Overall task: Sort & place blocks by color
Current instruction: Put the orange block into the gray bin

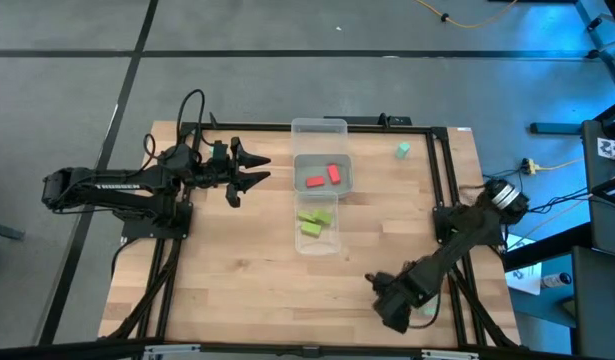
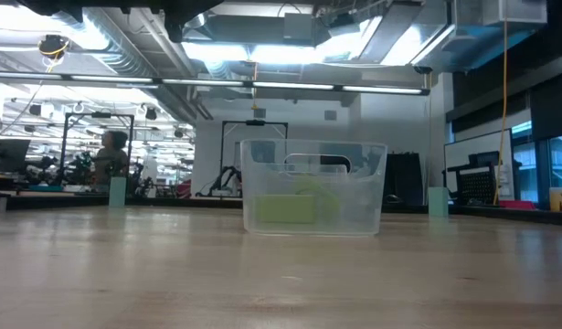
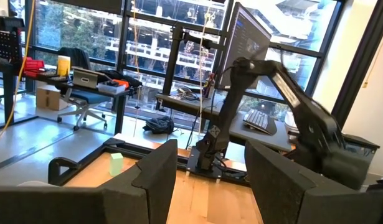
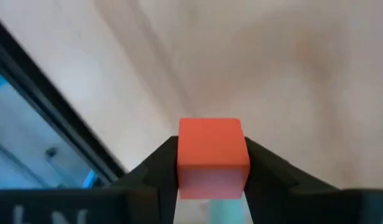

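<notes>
the right pincer (image 4: 211, 163) sits low over the near right part of the light wooden desk (image 1: 227, 270), its two dark fingers clamped on a small red cube block (image 4: 212, 155); a bit of mint teal shows just under that cube in the right wrist view. from above, the right arm reaches from the desk's right edge toward the near side, and the cube itself is hidden under the pincer there.

the clear plastic tray (image 1: 319, 128) with three compartments stands in the middle of the desk. its far compartment holds nothing visible, the middle one holds two red blocks (image 1: 324, 177), and the near one holds lime yellow-green blocks (image 1: 314, 221). in the low view the lime blocks show faintly through the tray wall.

a single mint teal-green block (image 1: 402, 150) stands alone near the far right corner of the desk, well apart from the tray.

the left pincer (image 1: 259, 168) hangs just left of the tray, fingers spread apart and holding nothing.
</notes>
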